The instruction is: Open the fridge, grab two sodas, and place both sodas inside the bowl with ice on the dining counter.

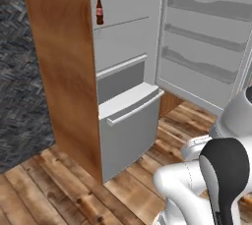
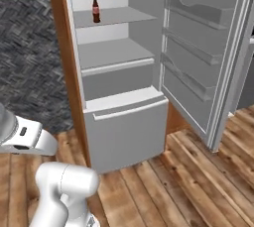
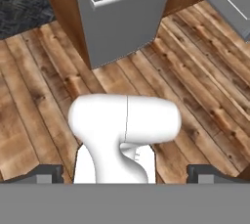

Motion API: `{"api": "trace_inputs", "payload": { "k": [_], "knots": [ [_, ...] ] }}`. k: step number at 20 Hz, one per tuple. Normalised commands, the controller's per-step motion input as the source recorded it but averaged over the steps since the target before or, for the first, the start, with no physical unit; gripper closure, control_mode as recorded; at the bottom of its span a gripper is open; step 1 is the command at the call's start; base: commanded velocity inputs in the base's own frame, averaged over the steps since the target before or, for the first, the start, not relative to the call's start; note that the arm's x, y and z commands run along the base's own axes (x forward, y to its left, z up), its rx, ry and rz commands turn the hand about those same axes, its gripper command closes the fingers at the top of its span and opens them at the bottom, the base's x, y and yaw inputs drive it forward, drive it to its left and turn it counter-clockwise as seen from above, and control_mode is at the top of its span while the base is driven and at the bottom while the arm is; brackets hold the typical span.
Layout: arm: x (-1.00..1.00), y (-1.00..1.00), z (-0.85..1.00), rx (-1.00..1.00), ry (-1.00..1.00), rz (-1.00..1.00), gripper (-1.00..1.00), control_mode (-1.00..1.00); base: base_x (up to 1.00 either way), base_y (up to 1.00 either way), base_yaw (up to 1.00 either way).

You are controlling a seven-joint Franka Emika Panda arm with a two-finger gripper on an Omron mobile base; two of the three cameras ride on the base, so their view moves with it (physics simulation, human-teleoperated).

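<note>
Tool [image 3: 125,173]: jaws spread wide, empty, pointing at the floor.
Fridge [image 2: 124,127]: door open.
Cola bottle [image 2: 95,10]: upright, upper shelf; I'd raise the tool and approach level.

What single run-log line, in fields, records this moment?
fridge: door open | cola bottle: upright on upper shelf | gripper: open, empty, pointing at wood floor | lower drawer: shut

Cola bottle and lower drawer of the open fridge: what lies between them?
In the right base view, a bare white shelf lies between the dark-brown cola bottle and silver-grey drawer.
</note>
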Motion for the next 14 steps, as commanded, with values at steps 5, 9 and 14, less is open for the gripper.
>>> {"api": "trace_inputs", "payload": {
  "k": [5,9,14],
  "knots": [
    [0.0,0.0,0.0,0.0,0.0,0.0,-1.0,1.0,0.66,-0.29,0.32],
    [0.0,0.0,0.0,0.0,0.0,0.0,-1.0,1.0,0.6,-0.3,0.3],
    [0.0,0.0,0.0,0.0,0.0,0.0,-1.0,1.0,0.58,-0.26,0.23]
  ]
}}
